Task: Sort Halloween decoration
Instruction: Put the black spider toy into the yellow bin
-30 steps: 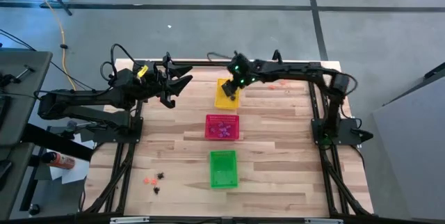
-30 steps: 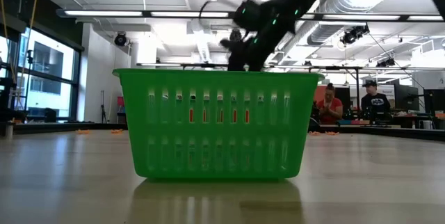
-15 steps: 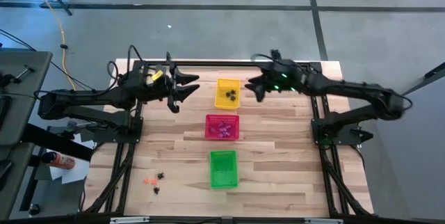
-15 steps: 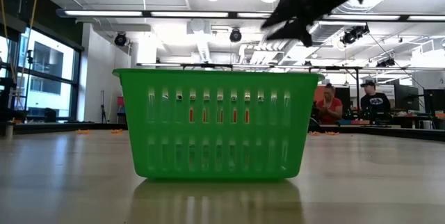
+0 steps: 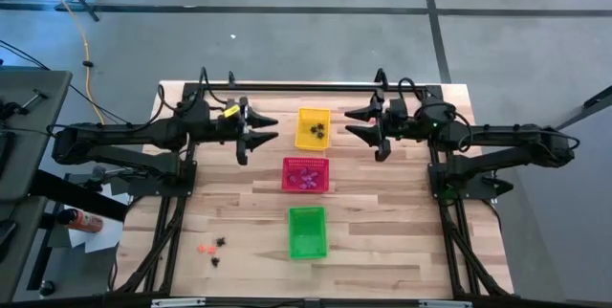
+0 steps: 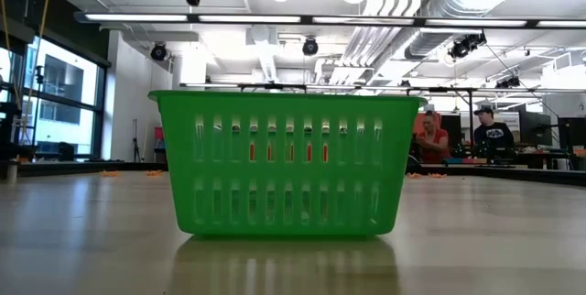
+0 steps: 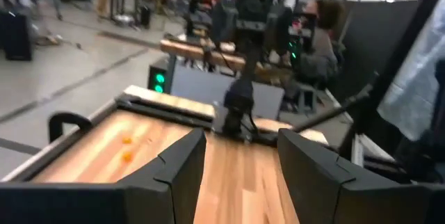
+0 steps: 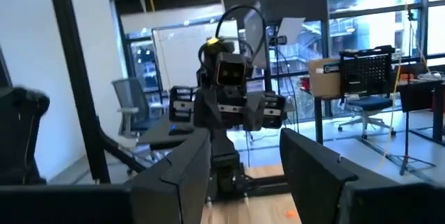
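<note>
While both spread, empty: left tool (image 5: 260,128), right tool (image 5: 358,124), flanking yellow-basket (image 5: 300,117) black trinkets (image 5: 318,131).

Right wrist view. The right gripper (image 8: 245,165) holds its two dark fingers (image 8: 177,168) spread, nothing between them. Through the gap the left arm (image 8: 229,106) faces the camera, a yellow tag at its top. Under it lies a strip of the wooden table (image 8: 259,186), bearing a small orange trinket (image 8: 293,213) (shape unclear). Behind stand a grey office chair (image 8: 133,109) and a cardboard box (image 8: 324,77).
</note>
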`<move>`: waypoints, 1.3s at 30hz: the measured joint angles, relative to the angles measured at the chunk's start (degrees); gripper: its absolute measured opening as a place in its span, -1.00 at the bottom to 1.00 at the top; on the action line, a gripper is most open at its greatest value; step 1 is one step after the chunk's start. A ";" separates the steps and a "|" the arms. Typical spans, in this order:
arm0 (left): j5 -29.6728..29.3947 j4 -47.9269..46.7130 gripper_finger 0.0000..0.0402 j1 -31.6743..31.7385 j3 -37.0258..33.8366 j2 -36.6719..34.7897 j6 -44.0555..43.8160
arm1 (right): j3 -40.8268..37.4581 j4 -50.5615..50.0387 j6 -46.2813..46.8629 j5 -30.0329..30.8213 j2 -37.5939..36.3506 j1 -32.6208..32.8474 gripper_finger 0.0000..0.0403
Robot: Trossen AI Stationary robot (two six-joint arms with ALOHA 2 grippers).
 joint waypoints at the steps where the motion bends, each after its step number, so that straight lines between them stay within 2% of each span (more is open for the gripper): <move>1: 0.58 -0.44 -0.14 0.00 0.00 0.00 -0.17 | 0.28 -0.59 -0.23 -0.01 0.07 0.01 -0.16; 15: 2.03 -1.45 -0.14 0.05 0.30 0.00 -1.67 | 0.81 -1.87 0.13 0.05 0.01 -0.10 -0.16; 18: 6.08 -11.66 -0.14 -0.58 4.51 0.02 -1.66 | 0.81 -2.72 0.14 0.05 0.01 -0.10 -0.16; 21: 7.26 -30.17 -0.14 -3.56 10.85 0.89 -1.63 | 0.81 -4.38 0.12 0.05 0.01 -0.10 -0.16; 24: 8.15 -48.26 -0.14 -9.48 14.53 2.47 -3.38 | 0.81 -7.08 0.09 0.62 0.01 -0.10 -0.16; 28: 8.32 -59.62 -0.14 -21.09 13.01 3.62 -12.84 | 0.81 -10.20 0.08 4.33 0.01 -0.10 -0.16; 31: 8.26 -58.47 -0.14 -31.02 9.15 4.49 -20.16 | 0.81 -11.57 0.07 7.75 0.01 -0.10 -0.16; 36: 7.38 -47.71 -0.14 -45.89 1.40 7.87 -29.41 | 0.81 -12.46 0.07 9.55 0.01 -0.12 -0.16; 39: 2.89 -43.08 -0.14 -51.91 -2.32 10.99 -32.18 | 0.81 -13.10 0.07 9.56 0.01 -0.12 -0.16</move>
